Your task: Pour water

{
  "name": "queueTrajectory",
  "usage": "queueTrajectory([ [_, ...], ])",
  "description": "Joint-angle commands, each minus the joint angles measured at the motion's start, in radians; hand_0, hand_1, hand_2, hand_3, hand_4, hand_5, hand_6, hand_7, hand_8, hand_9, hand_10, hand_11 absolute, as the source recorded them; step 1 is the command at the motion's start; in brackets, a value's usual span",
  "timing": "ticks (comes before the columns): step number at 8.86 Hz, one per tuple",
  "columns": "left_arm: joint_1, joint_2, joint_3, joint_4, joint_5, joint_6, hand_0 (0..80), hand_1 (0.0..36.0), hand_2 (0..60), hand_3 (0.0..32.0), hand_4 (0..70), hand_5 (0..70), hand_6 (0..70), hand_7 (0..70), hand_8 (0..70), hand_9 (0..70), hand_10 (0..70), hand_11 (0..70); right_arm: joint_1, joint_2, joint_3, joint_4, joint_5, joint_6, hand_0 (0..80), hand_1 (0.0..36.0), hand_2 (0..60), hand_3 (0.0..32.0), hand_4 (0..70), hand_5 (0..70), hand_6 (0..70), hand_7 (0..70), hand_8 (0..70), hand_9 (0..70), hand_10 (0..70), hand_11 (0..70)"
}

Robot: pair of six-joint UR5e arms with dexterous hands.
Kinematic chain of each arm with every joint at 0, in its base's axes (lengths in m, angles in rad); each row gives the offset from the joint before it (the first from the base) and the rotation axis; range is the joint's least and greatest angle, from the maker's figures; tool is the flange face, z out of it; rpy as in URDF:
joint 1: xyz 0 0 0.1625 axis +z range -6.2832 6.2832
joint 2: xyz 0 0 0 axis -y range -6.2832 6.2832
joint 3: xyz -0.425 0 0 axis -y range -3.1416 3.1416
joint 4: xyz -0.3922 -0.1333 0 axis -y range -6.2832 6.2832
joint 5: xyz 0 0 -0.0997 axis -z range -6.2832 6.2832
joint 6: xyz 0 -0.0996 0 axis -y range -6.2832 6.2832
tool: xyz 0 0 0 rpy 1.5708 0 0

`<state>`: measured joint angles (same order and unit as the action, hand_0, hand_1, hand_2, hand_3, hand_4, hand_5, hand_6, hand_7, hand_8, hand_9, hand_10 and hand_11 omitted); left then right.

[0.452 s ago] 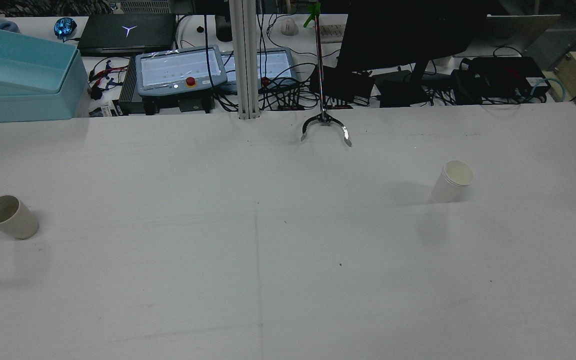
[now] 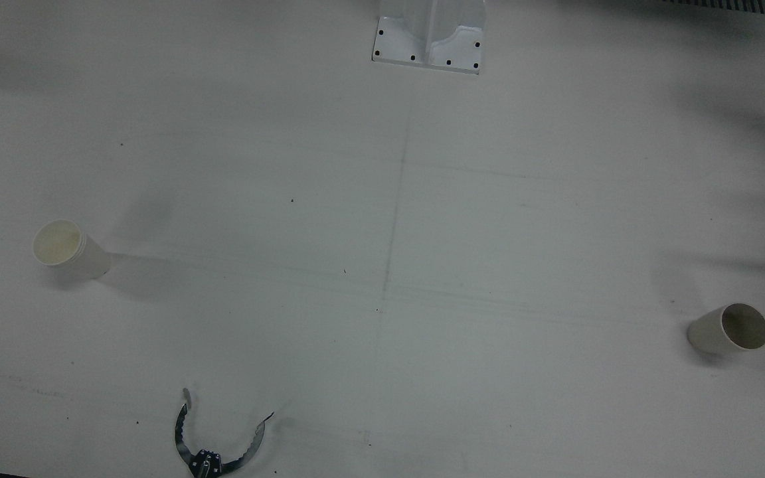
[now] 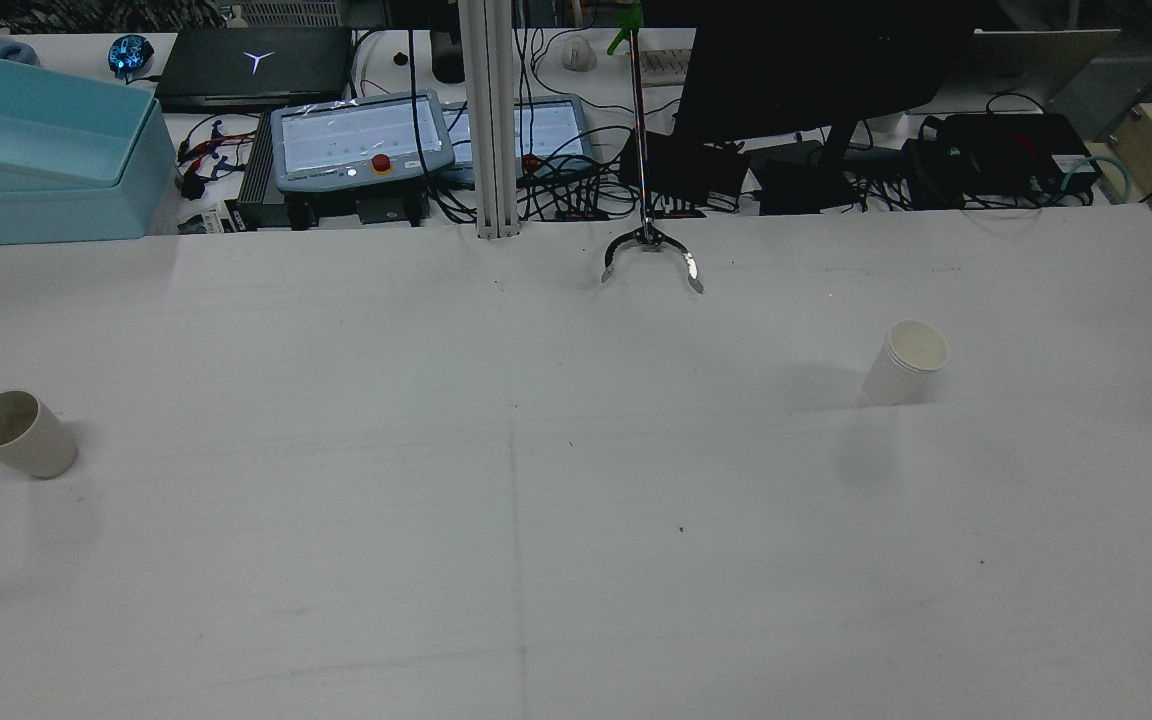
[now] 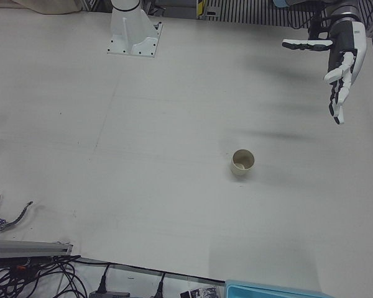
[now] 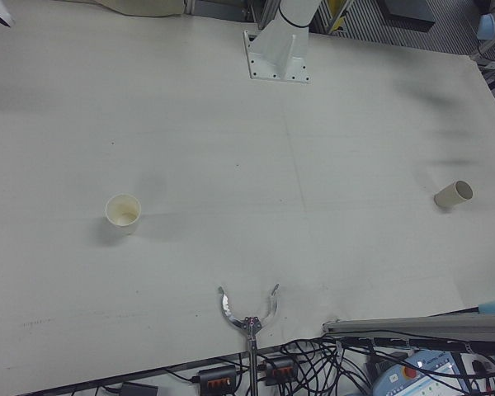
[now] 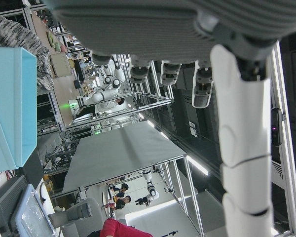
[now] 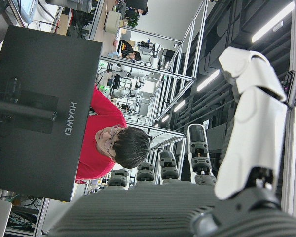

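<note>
At the bottom edge of the front view, left of centre, lies a metal reacher claw [image 2: 213, 441] with its two curved prongs spread, flat on the white table [image 2: 462, 219]. Farther in, the two paper cups stand well apart: the beige cup [image 2: 731, 330] at the right edge of that view, lower than mid-height, and the white cup [image 2: 67, 247] at the left edge, about mid-height; both look upright, though the steep camera angle makes them seem to lean. The rear view shows the beige cup at far left and the white cup right of centre, with the claw between them at the table's far edge. Farthest back, at the top centre of the front view, is a white pedestal base [image 2: 429, 36]. The left hand [image 4: 340, 65] hangs in the upper right of the left-front view, high above the table, fingers straight and spread, grasping nothing. Apart from a fingertip at the top left corner of the right-front view, the right hand [image 7: 207, 168] appears only in its own camera, fingers extended and apart, also empty, facing a black monitor [image 7: 39, 113] and a person in red [image 7: 106, 143] behind it
</note>
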<state>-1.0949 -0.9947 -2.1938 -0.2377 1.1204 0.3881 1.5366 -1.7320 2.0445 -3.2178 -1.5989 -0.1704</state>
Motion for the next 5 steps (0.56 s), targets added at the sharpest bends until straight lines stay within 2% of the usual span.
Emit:
queueTrajectory([
  [1,0.004,-0.005,-0.001,0.005,-0.005,0.003,66.4,21.2,0.0,5.6,14.9,19.6,2.4,11.9,12.2,0.9,0.0,0.1,-0.019,-0.023,-0.004,0.000,0.001,-0.003,54.3,23.6,25.3,5.0,14.1,24.3,6.4,15.0,4.4,6.1,2.0,4.9],
  [2,0.004,-0.005,-0.001,-0.012,-0.005,0.035,64.1,20.8,0.0,7.2,13.4,18.5,2.2,11.7,12.1,0.9,0.0,0.0,-0.021,-0.021,0.000,0.000,0.001,0.000,53.5,22.9,24.5,5.8,11.9,23.3,5.6,13.8,4.1,5.7,2.0,5.0],
  [3,0.006,-0.005,0.009,-0.032,-0.005,0.057,63.2,20.7,0.0,10.2,10.4,17.6,1.9,11.7,12.0,0.9,0.0,0.0,-0.019,-0.018,-0.006,0.000,0.001,0.000,52.6,22.0,23.9,8.4,10.3,22.5,5.1,13.2,3.8,5.4,2.0,5.0],
  [4,0.012,-0.007,0.099,-0.137,-0.005,0.089,60.7,19.3,0.0,12.8,7.4,13.9,0.9,10.7,12.0,0.7,0.0,0.0,-0.019,-0.018,-0.004,-0.003,-0.001,-0.003,51.8,21.2,23.9,10.2,9.6,21.7,5.1,13.6,3.9,5.5,2.5,5.5],
  [5,0.013,-0.042,0.218,-0.225,-0.010,0.089,58.9,17.9,0.0,16.8,4.8,10.6,0.0,9.2,11.8,0.4,0.0,0.0,-0.024,0.000,-0.004,-0.010,-0.001,-0.009,51.8,20.8,23.5,12.0,10.2,22.6,5.3,14.5,4.4,6.0,2.5,5.5],
])
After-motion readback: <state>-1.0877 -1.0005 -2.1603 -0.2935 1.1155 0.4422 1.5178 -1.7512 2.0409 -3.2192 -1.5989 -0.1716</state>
